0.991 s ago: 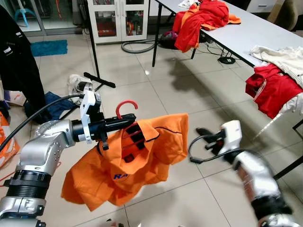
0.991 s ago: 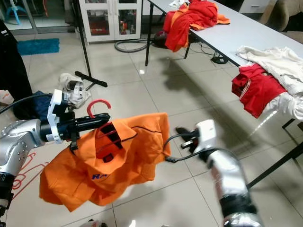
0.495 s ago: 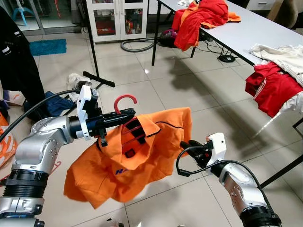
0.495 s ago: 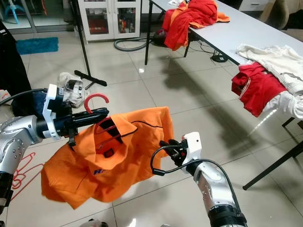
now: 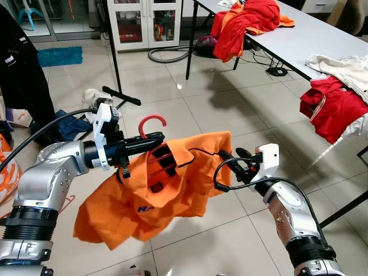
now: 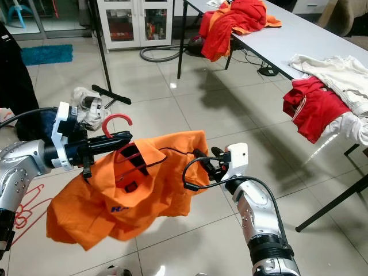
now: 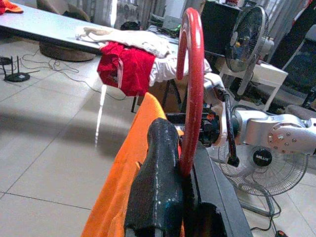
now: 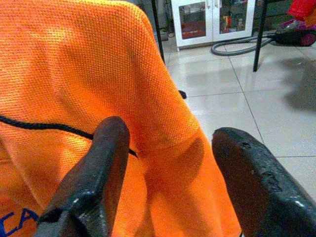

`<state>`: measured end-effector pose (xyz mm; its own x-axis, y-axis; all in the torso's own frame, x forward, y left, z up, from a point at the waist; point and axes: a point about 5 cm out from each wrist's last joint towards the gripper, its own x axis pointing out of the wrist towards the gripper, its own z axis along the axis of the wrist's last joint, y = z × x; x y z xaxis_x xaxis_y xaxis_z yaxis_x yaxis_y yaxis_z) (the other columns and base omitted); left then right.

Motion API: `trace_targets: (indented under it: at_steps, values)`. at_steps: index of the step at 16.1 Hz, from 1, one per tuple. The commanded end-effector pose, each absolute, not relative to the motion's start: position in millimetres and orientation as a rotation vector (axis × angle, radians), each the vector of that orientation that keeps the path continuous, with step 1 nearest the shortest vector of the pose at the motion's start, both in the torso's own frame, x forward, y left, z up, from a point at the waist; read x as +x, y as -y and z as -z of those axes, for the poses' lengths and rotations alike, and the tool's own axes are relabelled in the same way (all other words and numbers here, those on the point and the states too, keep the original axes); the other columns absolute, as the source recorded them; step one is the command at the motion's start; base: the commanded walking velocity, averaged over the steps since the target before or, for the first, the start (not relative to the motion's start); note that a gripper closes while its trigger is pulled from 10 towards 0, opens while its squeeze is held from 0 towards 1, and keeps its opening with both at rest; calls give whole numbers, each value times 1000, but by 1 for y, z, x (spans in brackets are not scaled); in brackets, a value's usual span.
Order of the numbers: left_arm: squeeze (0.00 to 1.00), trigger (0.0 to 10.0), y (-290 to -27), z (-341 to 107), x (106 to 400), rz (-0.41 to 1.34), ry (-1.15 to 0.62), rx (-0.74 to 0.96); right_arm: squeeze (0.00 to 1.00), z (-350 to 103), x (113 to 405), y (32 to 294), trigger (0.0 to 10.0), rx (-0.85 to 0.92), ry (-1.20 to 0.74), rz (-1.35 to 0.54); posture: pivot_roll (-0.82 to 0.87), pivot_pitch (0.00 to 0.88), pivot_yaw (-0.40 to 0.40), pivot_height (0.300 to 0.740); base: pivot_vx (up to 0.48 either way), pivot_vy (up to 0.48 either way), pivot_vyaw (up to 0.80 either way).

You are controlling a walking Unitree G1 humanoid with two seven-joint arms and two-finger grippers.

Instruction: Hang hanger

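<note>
While my left end effector point(image 5: 150, 141) is clamped tight on the neck of the red hanger point(image 5: 150, 123), an orange shirt point(image 5: 155, 192) droops from it above the tiled floor point(image 5: 190, 109). At three o'clock of the shirt, my right end effector point(image 5: 230, 156) has its fingers point(image 8: 94, 173) spread around the sleeve edge, gripping nothing.

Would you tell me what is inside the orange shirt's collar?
A red hanger sits inside the orange shirt; its hook rises from the collar, clamped by the left pincer. Its arms are hidden under the fabric.
</note>
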<state>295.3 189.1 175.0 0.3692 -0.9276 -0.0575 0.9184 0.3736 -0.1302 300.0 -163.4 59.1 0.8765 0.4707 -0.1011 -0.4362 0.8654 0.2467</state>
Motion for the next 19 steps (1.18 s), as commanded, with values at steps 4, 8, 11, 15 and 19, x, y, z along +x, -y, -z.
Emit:
trace_targets:
  at_steps: [4,8,11,15,19]
  values:
    - [0,10000,-188,-187,294,1210,-72,-70,1000,-58,292,165,10000,229,-162,-489,-18,34,-63,740,0,0,0]
    - [0,10000,-189,-186,294,1206,-85,-71,1000,-53,274,172,10000,222,-175,-480,-30,43,-57,740,0,0,0]
    - [0,10000,-188,-184,294,1207,-91,-71,878,-57,268,176,10000,190,-162,-464,-33,44,-59,740,0,0,0]
    - [0,10000,-189,-184,294,1205,-94,-72,0,-53,257,170,10000,207,-191,-483,-36,48,-60,740,0,0,0]
    - [0,10000,-190,-185,293,1202,-93,-71,0,-53,250,153,10000,276,-228,-537,-24,51,-64,740,0,0,0]
